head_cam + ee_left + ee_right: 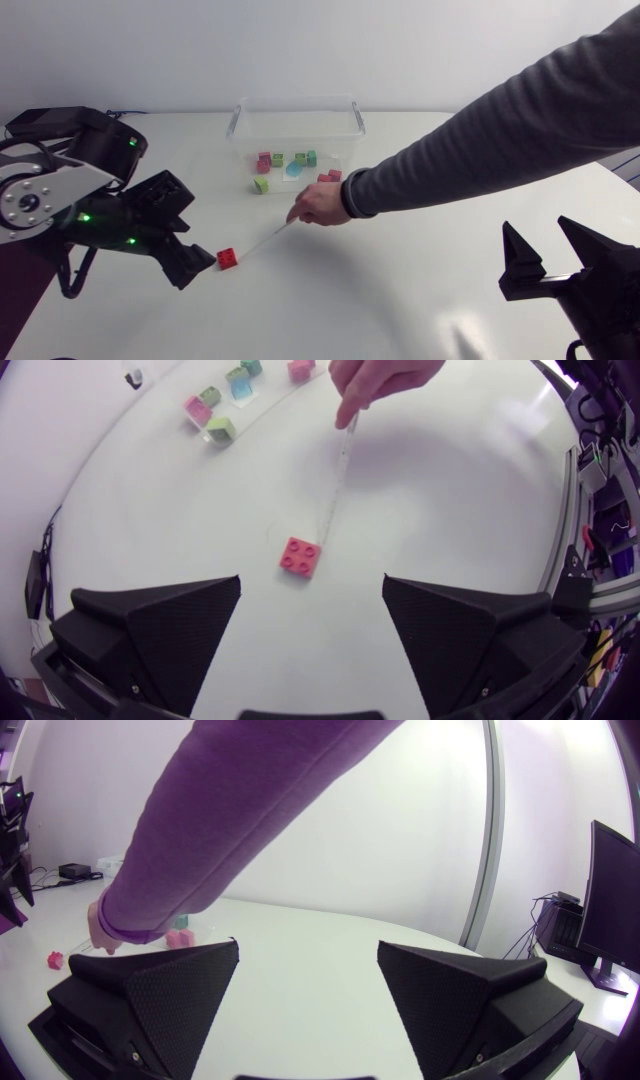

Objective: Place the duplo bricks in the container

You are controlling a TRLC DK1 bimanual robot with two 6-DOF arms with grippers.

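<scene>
Left claw (311, 595) gapes wide before red brick (301, 557); right claw (308, 948) wide too.

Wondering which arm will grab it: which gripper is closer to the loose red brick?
Left. The left gripper sits right beside the red brick, which lies just ahead of its open fingers; the right gripper is far across the table.

White table (400, 290), smooth top with a slight sheen, edge curving away on the right in the head view and rounded in the left wrist view, lit evenly and diffusely, only soft grey shadows on it, one faint glare patch near the front edge.
</scene>
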